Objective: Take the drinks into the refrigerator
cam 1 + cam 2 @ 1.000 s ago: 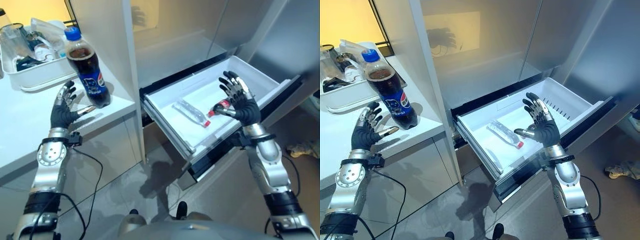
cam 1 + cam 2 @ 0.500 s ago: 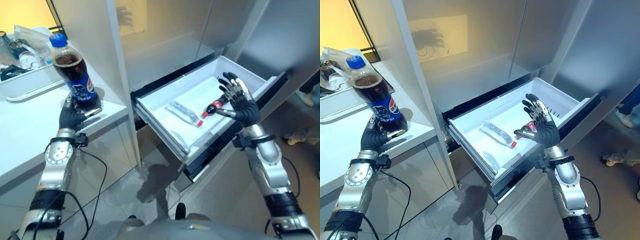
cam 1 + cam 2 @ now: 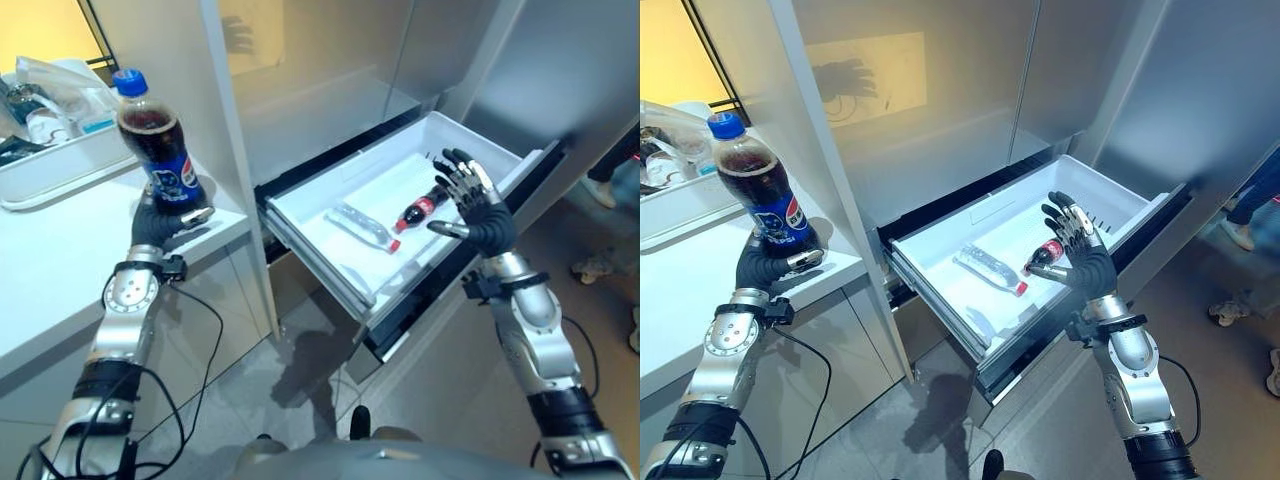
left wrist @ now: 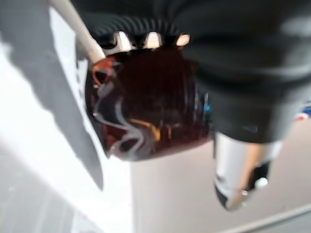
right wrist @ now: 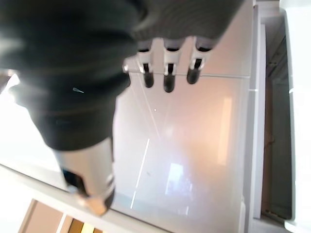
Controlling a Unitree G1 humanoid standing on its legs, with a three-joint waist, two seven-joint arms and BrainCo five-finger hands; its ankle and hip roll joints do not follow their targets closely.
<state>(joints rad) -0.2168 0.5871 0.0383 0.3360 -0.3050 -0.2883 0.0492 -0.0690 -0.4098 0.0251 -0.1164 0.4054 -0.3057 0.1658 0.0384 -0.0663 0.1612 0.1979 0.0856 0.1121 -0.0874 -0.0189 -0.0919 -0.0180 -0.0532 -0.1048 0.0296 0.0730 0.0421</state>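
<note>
The left hand is open round the base of a tall dark cola bottle with a blue cap, upright at the white counter's edge: nearly full, likely heavy and slick, better gripped mid-body. At 3 o'clock, the right hand hangs spread and empty above the white refrigerator drawer.

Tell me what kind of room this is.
Probably a home kitchen: a refrigerator with its white drawer pulled open, a white counter, and a cola bottle by the open left hand.
</note>
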